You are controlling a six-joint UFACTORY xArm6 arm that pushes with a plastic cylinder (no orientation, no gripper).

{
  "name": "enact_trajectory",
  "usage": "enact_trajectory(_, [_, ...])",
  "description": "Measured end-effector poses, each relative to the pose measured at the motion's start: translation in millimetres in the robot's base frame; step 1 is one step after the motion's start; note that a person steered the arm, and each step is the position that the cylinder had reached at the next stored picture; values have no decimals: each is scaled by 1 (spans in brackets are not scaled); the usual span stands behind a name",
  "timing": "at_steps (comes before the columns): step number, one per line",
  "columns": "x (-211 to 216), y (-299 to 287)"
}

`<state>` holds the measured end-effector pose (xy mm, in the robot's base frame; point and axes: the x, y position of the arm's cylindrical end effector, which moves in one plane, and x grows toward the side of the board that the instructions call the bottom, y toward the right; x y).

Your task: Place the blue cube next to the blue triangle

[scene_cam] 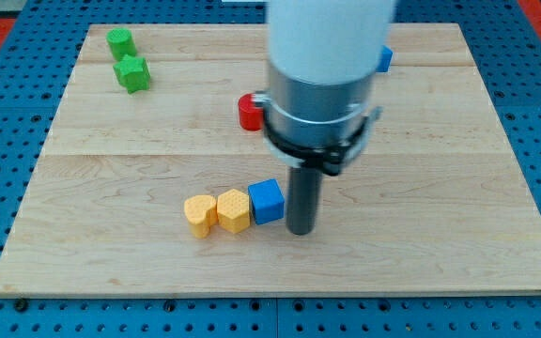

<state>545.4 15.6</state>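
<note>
The blue cube (pixel 266 201) lies on the wooden board just below the middle. My tip (pixel 300 230) stands right beside it on its right, touching or nearly touching its side. A small part of another blue block (pixel 384 60) shows at the view's top right of the arm; the arm hides most of it, so its shape cannot be made out.
Two yellow blocks (pixel 234 210) (pixel 199 215) sit in a row touching the blue cube's left side. A red block (pixel 250 112) lies partly behind the arm at mid top. Two green blocks (pixel 120 42) (pixel 132 73) sit at the top left. The wooden board (pixel 101 188) lies on a blue pegboard.
</note>
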Motion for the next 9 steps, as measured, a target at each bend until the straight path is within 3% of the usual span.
enact_trajectory(2, [-43, -70])
enact_trajectory(3, [-55, -75])
enact_trajectory(6, [-94, 53])
enact_trajectory(7, [-136, 17])
enact_trajectory(8, [-77, 53])
enact_trajectory(9, [-59, 6])
